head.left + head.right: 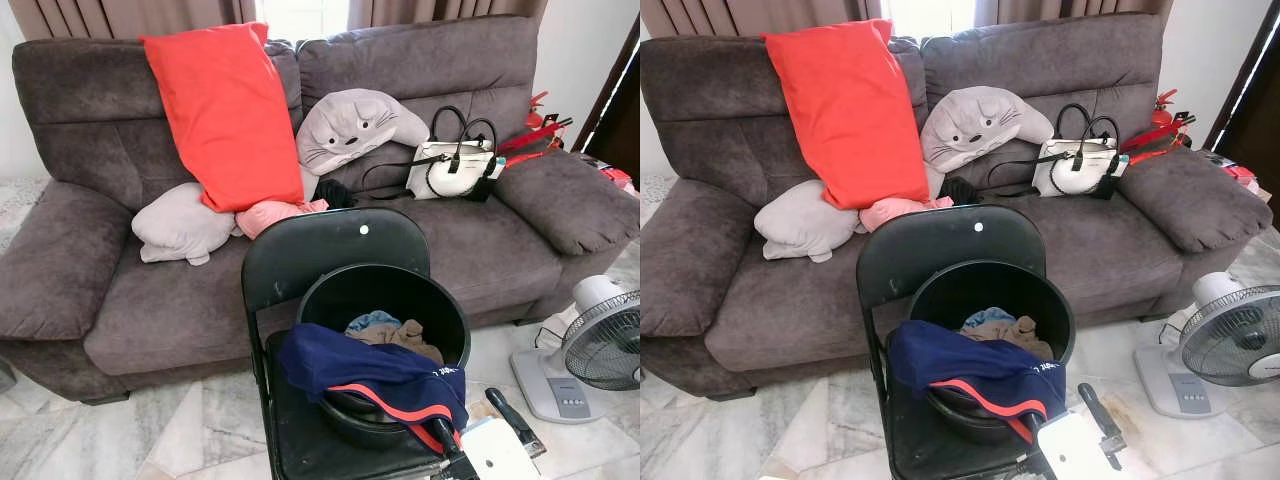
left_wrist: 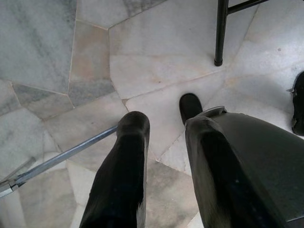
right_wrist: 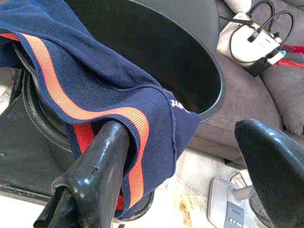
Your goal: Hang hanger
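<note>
A navy garment with a red stripe (image 1: 370,375) hangs over the front rim of a black bucket (image 1: 455,312), which stands on a black folding chair (image 1: 320,245). More clothes (image 1: 395,332) lie inside the bucket. My right gripper (image 1: 465,412) is open at the bucket's front right. In the right wrist view one of its fingers (image 3: 102,161) touches the garment's hanging edge (image 3: 156,137), while the other finger stays apart from it. My left gripper (image 2: 166,156) hangs low and open, pointing down at the marble floor with nothing between its fingers.
A grey sofa (image 1: 150,300) stands behind the chair with a red pillow (image 1: 225,110), plush cushions and a white handbag (image 1: 455,165). A floor fan (image 1: 600,350) stands at the right. A thin metal rod (image 2: 61,156) and a chair leg (image 2: 219,33) are near my left gripper.
</note>
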`<state>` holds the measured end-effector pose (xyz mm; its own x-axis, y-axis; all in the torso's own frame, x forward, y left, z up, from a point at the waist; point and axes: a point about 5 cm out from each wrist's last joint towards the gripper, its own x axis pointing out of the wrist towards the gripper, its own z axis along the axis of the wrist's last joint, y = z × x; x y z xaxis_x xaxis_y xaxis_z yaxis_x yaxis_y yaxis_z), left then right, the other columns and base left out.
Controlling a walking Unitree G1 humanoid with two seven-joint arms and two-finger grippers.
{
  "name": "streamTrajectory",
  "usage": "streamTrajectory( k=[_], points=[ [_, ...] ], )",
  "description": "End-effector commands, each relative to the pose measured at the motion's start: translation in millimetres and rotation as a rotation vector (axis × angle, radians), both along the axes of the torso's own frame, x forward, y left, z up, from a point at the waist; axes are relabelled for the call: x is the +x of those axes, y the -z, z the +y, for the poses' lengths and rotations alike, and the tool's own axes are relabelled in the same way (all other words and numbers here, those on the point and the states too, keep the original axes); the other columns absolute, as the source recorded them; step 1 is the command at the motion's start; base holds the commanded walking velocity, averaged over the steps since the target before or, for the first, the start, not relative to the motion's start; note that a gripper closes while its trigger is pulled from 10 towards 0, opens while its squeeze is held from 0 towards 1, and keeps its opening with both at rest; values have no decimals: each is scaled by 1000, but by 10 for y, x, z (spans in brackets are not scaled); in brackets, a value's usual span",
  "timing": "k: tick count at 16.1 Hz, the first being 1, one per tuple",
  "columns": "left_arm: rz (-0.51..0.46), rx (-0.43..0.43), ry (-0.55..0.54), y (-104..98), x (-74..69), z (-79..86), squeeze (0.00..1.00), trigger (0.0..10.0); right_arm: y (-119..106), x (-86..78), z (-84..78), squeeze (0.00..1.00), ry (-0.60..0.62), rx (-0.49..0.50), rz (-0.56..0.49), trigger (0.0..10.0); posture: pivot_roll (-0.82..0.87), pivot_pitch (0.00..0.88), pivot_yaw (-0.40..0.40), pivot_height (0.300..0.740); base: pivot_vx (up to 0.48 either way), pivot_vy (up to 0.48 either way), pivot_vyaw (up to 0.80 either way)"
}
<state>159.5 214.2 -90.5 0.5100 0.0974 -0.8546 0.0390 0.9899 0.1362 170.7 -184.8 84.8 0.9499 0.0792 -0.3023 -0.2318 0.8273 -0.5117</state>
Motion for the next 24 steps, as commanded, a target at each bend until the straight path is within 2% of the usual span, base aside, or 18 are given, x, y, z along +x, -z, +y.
streamTrajectory(
  k=[1, 2, 6, 12, 15, 18, 21, 24],
  points=[
    [25, 0, -2, 18, -48, 19, 0, 10000, 35, -13, 20, 0, -15, 9, 17, 10000, -133, 56, 44, 740, 0, 0, 0],
    [26, -2, -5, 24, -56, 7, 0, 10000, 203, -30, 81, 0, -42, -3, 127, 10000, -125, 52, 39, 740, 0, 0, 0],
    [26, -2, -5, 24, -58, 8, 0, 10000, 241, -73, 101, 0, -81, 7, 181, 10000, -127, 54, 40, 740, 0, 0, 0],
    [27, 0, -2, 23, -57, 12, 0, 10000, 238, -82, 4, 0, 43, -30, 136, 10000, -128, 57, 42, 740, 0, 0, 0],
    [27, 0, -2, 22, -57, 15, 0, 10000, 233, -49, -15, 0, 107, -41, 79, 10000, -125, 55, 44, 740, 0, 0, 0],
    [26, 0, 0, 21, -55, 16, 0, 10000, 352, 23, -38, 0, 204, 12, 63, 10000, -124, 55, 46, 740, 0, 0, 0],
    [26, 2, 2, 21, -55, 19, 0, 10000, 436, 71, 12, 0, 226, 87, 42, 10000, -121, 54, 48, 740, 0, 0, 0],
    [26, 3, 3, 20, -54, 21, 0, 10000, 456, 150, -22, 0, 291, 139, -29, 10000, -116, 54, 55, 740, 0, 0, 0]
  ],
)
